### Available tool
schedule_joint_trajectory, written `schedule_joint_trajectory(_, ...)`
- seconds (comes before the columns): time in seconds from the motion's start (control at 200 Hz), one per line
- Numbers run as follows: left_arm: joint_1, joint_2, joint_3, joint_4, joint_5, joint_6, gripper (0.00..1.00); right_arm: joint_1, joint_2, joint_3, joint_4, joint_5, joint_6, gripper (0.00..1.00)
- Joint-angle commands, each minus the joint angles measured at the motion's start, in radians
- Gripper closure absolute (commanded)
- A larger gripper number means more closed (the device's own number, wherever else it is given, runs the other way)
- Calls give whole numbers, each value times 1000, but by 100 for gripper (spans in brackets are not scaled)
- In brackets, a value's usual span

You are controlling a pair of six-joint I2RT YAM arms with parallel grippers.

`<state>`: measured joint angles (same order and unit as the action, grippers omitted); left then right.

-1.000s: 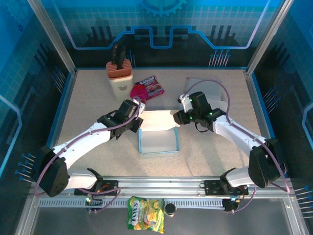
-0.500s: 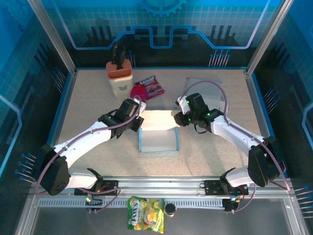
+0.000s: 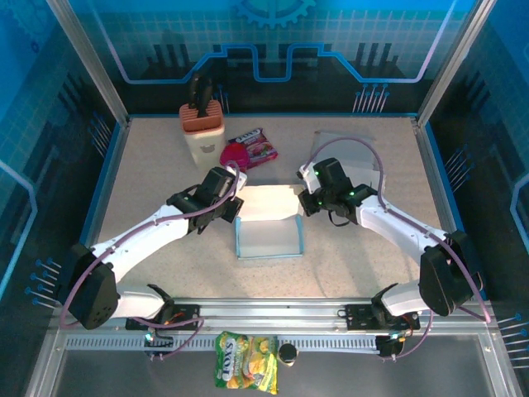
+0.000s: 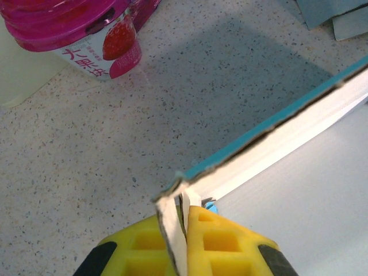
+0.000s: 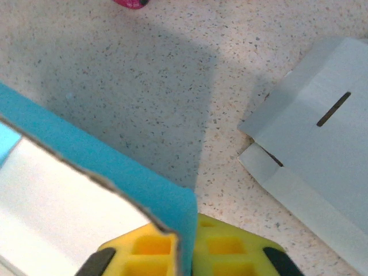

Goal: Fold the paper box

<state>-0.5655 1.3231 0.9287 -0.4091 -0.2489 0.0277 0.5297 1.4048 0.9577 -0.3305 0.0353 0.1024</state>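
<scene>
Top external view puts the paper box (image 3: 266, 225) at the middle of the speckled worktop (image 3: 165, 178), its open, blue-edged tray toward 6 o'clock and a white flap on its 12 o'clock side. At the box's 10 o'clock corner the left claw (image 3: 234, 207) is closed on the card; from the left wrist you see its yellow fingers (image 4: 213, 241) pinching a thin white wall edge. At the 2 o'clock corner the right claw (image 3: 299, 202) is clamped on the box too, a blue panel edge caught between its yellow pads (image 5: 230, 247). A knife block (image 3: 202, 124) stands at 11 o'clock, with a pink strawberry cup (image 3: 235, 155) and a snack packet (image 3: 256, 142) near it. Flat grey card (image 3: 355, 149) lies at 1 o'clock, apart from the box.
</scene>
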Motion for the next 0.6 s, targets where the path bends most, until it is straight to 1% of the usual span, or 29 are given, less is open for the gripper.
schedule_joint_trajectory(0.0,6,13,28,4,-32,-65,100,24,9,36,-16,55,16,100)
schedule_joint_trajectory(0.075,5,22,37,8,-41,-139,100,47,20,48,-19,95,52,100)
schedule_joint_trajectory(0.175,4,43,56,18,-56,-261,100,88,32,70,-5,159,140,100)
schedule_joint_trajectory(0.225,3,49,58,40,-57,-312,100,112,40,84,6,202,182,100)
schedule_joint_trajectory(0.29,3,54,58,77,-55,-360,100,126,57,115,19,220,237,100)
schedule_joint_trajectory(0.445,7,67,80,145,-91,-421,100,135,94,162,107,253,324,100)
schedule_joint_trajectory(0.595,20,64,34,298,-114,-415,100,141,111,133,274,232,375,100)
